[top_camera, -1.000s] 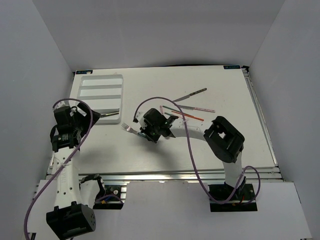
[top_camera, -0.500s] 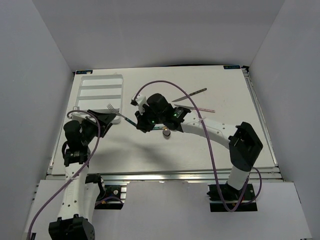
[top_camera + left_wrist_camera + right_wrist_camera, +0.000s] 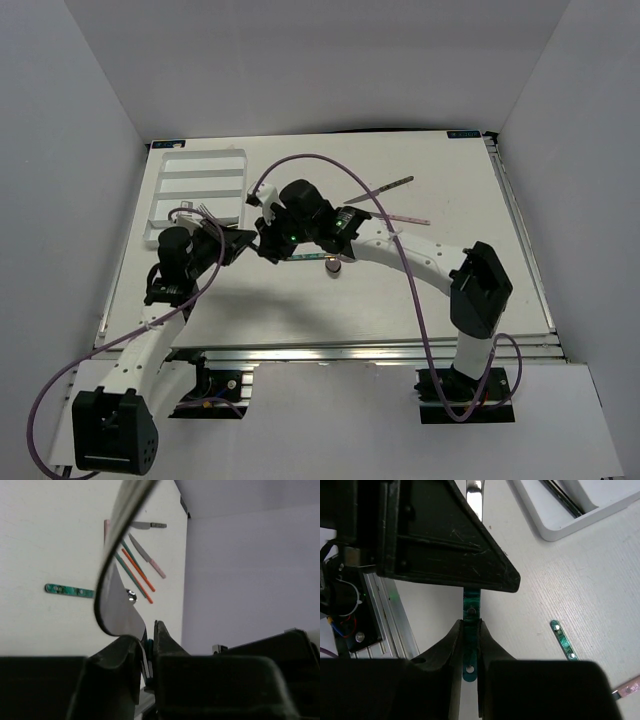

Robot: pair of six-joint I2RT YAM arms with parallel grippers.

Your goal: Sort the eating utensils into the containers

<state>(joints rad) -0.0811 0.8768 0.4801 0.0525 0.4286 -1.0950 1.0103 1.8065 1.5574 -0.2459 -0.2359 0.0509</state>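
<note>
Green-handled fork (image 3: 471,605) is hanging above the bench (image 3: 480,270) as right claw (image 3: 471,626) and left claw (image 3: 148,632) are both clamping it (a handover, seemingly), tines pointing far-left at the tray (image 3: 200,186), left claw nearer.

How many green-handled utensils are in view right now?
2. The fork is clamped in the right tool, and a spoon lies on the table near it. More may be hidden.

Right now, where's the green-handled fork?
Top view, left of centre: left gripper and right gripper both hold the fork, beside the near right corner of the tray.
</note>
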